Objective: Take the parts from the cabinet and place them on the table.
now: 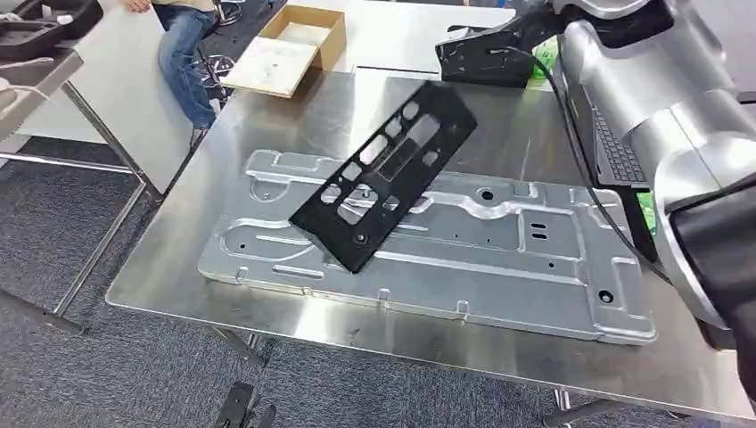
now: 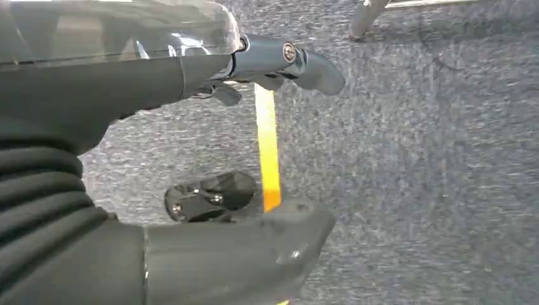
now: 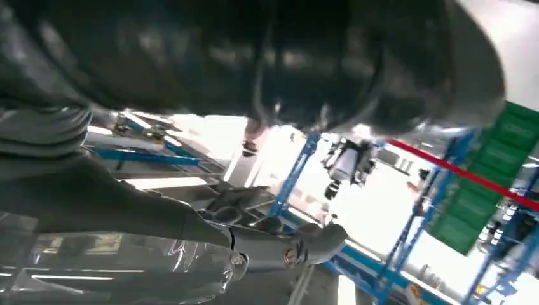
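A black perforated plate (image 1: 383, 174) hangs tilted over the steel table (image 1: 267, 116). Its lower corner touches a large silver stamped panel (image 1: 499, 259) that lies flat on the table. My right hand (image 1: 486, 55) grips the plate's upper end at the far side of the table, the silver arm coming in from the right. In the right wrist view a dark glossy surface (image 3: 254, 57) lies against the hand (image 3: 279, 244). My left hand (image 2: 191, 203) hangs over grey carpet with its fingers apart and nothing in it.
An open cardboard box (image 1: 294, 45) sits at the table's far left corner, and a laptop (image 1: 615, 147) lies under my right arm. A person in jeans (image 1: 183, 53) sits beyond the table. A black tray (image 1: 45, 22) rests on a side stand at the upper left. A yellow floor stripe (image 2: 267, 146) runs under the left hand.
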You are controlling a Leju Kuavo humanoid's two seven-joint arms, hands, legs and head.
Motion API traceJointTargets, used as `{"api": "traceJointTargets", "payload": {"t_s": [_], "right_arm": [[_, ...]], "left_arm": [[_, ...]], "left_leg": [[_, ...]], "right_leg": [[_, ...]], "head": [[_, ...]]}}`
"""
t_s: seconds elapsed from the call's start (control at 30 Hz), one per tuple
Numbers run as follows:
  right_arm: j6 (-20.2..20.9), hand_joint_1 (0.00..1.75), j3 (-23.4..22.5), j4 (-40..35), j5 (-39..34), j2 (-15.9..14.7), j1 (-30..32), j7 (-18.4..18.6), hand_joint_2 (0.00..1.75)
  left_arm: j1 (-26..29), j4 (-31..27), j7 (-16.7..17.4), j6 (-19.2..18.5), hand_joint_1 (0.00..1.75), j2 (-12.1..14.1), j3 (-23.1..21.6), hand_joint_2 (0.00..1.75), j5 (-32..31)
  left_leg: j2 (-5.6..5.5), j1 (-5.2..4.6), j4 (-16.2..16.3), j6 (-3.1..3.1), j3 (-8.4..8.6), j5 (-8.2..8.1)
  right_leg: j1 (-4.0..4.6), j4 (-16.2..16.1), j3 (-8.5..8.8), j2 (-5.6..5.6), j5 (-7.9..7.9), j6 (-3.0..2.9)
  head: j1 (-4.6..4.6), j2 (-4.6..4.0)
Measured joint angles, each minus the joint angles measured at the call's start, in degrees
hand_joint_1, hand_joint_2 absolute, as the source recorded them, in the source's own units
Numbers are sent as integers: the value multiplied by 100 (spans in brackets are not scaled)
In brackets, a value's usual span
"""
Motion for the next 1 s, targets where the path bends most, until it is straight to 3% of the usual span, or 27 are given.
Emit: {"api": "traceJointTargets", "payload": {"t_s": [0.07, 0.17, 0.2, 0.23, 0.27, 0.33, 0.37, 0.4, 0.5, 0.53, 0.57, 0.67, 0.7, 0.73, 0.77, 0.83, 0.87, 0.9, 1.0], "right_arm": [[-6, 0, 11, -22, -17, 0, -11, 2, 0], [-7, 0, 39, -20, -37, 0, -8, 7, 0], [-7, 0, 66, -20, -52, 0, -6, 13, 0], [-7, 0, 83, -20, -57, 0, -5, 13, 0], [-9, 0, 92, -22, -59, 0, -6, 13, 0], [-11, 0, 105, -22, -66, 0, -15, 15, 0], [-13, 0, 114, -22, -66, -2, -20, 17, 0], [-13, 0, 118, -22, -66, -7, -28, 20, 0], [-13, 0, 146, -22, -66, -9, -24, 20, 0], [-20, 0, 146, -22, -66, -24, -27, 22, 0], [-26, 0, 149, -22, -68, -52, -47, 24, 0], [-37, 0, 162, -20, -68, -63, -42, 53, 0], [-39, 0, 173, -17, -70, -81, -19, 83, 0], [-44, 0, 184, -15, -72, -87, -7, 103, 0], [-57, 0, 199, -17, -81, -87, -10, 125, 0], [-116, 0, 219, -20, -103, -87, -33, 142, 0], [-166, 0, 230, -17, -111, -87, -37, 170, 0], [-232, 0, 240, -24, -118, -87, -53, 190, 0], [-687, 0, 254, -59, -107, -127, -22, 352, 0]], "left_arm": [[-4, 0, 0, 9, 0, 2, 0, 0, 0], [-12, 0, 0, 9, 0, 2, 0, 0, 0], [-3, 0, 0, 11, 0, 2, 0, 0, 0], [3, 0, 0, 11, 0, 2, 0, 0, 0], [1, 0, 0, 11, 0, 2, 0, 0, 0], [-6, 0, 0, 18, 0, 2, 0, 0, 0], [-11, 0, 0, 24, 0, 13, 0, 0, 0], [-15, 0, -4, 26, 0, 13, 0, 0, 0], [-8, 0, -4, 26, 0, 13, 0, 0, 0], [-7, 0, -4, 26, 0, 6, 2, 0, 2], [-15, 0, -7, 26, 0, 4, 2, 0, 2], [-24, 0, -11, 28, 0, 4, 2, 0, 0], [-15, 0, -13, 39, 0, 4, 2, 0, 0], [-7, 0, -15, 50, 0, 4, 4, 0, 0], [-4, 0, -15, 57, 0, 4, 4, 0, 0], [-13, 0, -17, 61, 0, 2, 4, 0, -4], [-14, 0, -17, 61, 0, 2, 4, 0, -4], [-31, 0, -15, 68, 0, 2, 4, 0, -7], [-26, 0, 7, 85, 0, 2, 7, 0, -18]], "left_leg": [[4, 13, 275, -67, -102, -227], [5, 40, 1498, -125, -664, -789], [5, 41, 1771, -125, -804, -832], [5, 40, 1716, -113, -792, -718], [5, 40, 1394, -90, -650, -499], [4, 33, 387, -12, -156, 1], [3, 11, 62, 34, 10, -21], [0, -17, -27, 42, 47, -12], [-10, -32, -31, 78, 32, 13], [7, 55, -165, 134, 97, 83], [13, 31, -206, 160, 115, 110], [18, 20, -201, 188, 100, 118], [17, 20, -195, 191, 99, 116], [12, 21, -184, 190, 99, 113], [8, 21, -164, 189, 99, 101], [3, 25, -94, 156, 98, 47], [4, 25, -45, 119, 72, 8], [-7, -13, 34, 83, 31, -15], [-6, -3, -12, 26, 26, 5]], "right_leg": [[-36, -36, 29, -8, 20, -73], [-19, -33, 28, -8, 13, -102], [-12, -32, 28, -7, 10, -106], [-5, -31, 34, -5, 10, -106], [2, -31, 41, -1, 9, -105], [21, -32, 72, 2, 0, -93], [26, -41, 76, -1, -3, -83], [39, -41, 57, 4, 8, -49], [23, -109, 81, 1, 50, 47], [36, -88, 78, -5, 5, 82], [44, 38, 29, -9, -106, 93], [46, 1241, -524, -9, -710, 109], [43, 1538, -671, -10, -759, 121], [37, 1529, -677, -11, -673, 126], [23, 1269, -561, -12, -469, 128], [4, 351, -98, -21, 15, 125], [3, 32, 48, -25, 10, 118], [46, -48, 80, -10, -21, 88], [58, -33, 52, 0, -12, 0]], "head": [[-6, 0], [-2, 0], [-4, 0], [-2, 0], [-4, 0], [-4, 0], [0, 0], [-2, 0], [-4, 0], [-2, 0], [4, 0], [0, 0], [0, 0], [2, 0], [0, 0], [0, 0], [0, 0], [-7, 0], [2, 0]]}}
